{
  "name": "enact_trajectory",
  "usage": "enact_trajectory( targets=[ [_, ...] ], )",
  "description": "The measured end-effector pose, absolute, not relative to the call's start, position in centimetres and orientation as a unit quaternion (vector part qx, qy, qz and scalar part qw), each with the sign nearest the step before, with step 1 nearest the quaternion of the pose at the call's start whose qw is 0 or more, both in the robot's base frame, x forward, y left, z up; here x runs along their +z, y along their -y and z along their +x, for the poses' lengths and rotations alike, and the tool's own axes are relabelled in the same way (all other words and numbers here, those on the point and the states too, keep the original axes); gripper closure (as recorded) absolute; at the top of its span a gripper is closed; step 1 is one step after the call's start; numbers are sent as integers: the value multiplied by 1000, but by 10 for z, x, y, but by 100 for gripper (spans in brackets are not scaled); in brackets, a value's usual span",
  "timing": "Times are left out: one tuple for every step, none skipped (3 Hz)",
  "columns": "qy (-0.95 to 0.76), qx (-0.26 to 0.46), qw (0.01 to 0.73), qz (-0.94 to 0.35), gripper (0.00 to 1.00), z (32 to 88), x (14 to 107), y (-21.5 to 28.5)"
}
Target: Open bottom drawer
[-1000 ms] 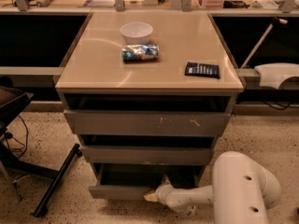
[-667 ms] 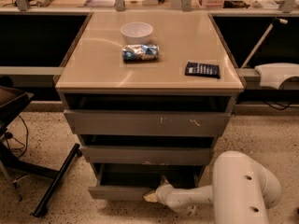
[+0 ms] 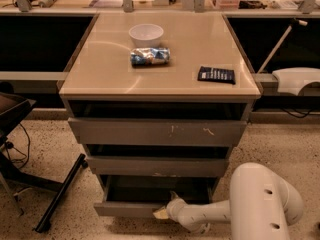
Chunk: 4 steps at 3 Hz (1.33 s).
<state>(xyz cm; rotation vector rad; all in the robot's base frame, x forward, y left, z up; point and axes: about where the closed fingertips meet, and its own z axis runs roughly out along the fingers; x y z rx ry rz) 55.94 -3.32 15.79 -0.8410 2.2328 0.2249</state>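
The bottom drawer (image 3: 125, 209) is the lowest of three grey drawers in the cabinet. It stands pulled out a little, with its dark inside showing above a plain front panel. My gripper (image 3: 162, 212) is at the right part of that front panel's top edge, at the end of my white arm (image 3: 210, 214) that reaches in from the lower right. The mid drawer (image 3: 155, 166) with a pale chipped edge and the top drawer (image 3: 155, 132) with white scratches sit above it.
On the beige cabinet top (image 3: 100, 69) are a white bowl (image 3: 146, 34), a blue and silver can on its side and a dark packet (image 3: 216, 74). A black chair base (image 3: 55, 199) stands on the speckled floor at left. My white arm housing (image 3: 262, 204) fills the lower right.
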Motion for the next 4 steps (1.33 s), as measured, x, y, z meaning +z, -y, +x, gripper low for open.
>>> enact_trajectory(
  targets=[
    [-869,86,366,-321,100,552,157,33],
    [-870,86,365,-321,100,551,157,34],
    [-872,86,367,-314,100,541,158,34],
    [-872,86,367,-314,100,541,158,34]
  ],
)
